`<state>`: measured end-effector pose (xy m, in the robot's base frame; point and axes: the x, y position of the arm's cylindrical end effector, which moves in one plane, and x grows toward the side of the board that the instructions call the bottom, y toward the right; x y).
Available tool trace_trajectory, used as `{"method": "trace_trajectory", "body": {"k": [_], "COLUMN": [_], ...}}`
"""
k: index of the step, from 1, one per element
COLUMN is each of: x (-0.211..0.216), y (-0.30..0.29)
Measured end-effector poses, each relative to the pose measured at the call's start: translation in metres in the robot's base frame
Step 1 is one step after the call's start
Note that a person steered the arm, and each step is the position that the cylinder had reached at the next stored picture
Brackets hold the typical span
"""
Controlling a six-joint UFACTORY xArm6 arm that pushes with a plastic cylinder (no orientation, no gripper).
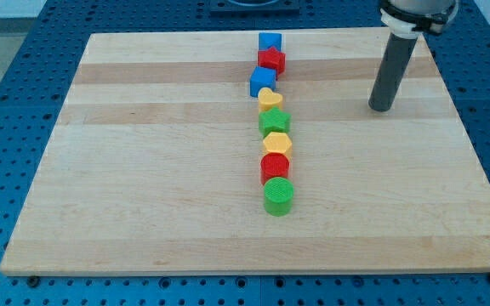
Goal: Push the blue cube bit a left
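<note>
Several blocks form a line down the middle of the wooden board (143, 170). From the view's top: a small blue block (270, 41), a red star-like block (271, 59), the blue cube (262, 82), a yellow heart-like block (270, 99), a green star-like block (274, 121), a yellow hexagon (276, 143), a red cylinder (274, 167) and a green cylinder (279, 196). My tip (381, 108) rests on the board well to the right of the blue cube, apart from every block.
The board lies on a blue perforated table (7, 102). The dark rod rises from the tip to the arm's mount (415, 17) at the view's top right.
</note>
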<state>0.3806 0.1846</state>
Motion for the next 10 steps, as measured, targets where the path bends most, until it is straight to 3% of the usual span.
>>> {"method": "trace_trajectory", "body": {"k": [10], "x": [0.013], "y": [0.0]}}
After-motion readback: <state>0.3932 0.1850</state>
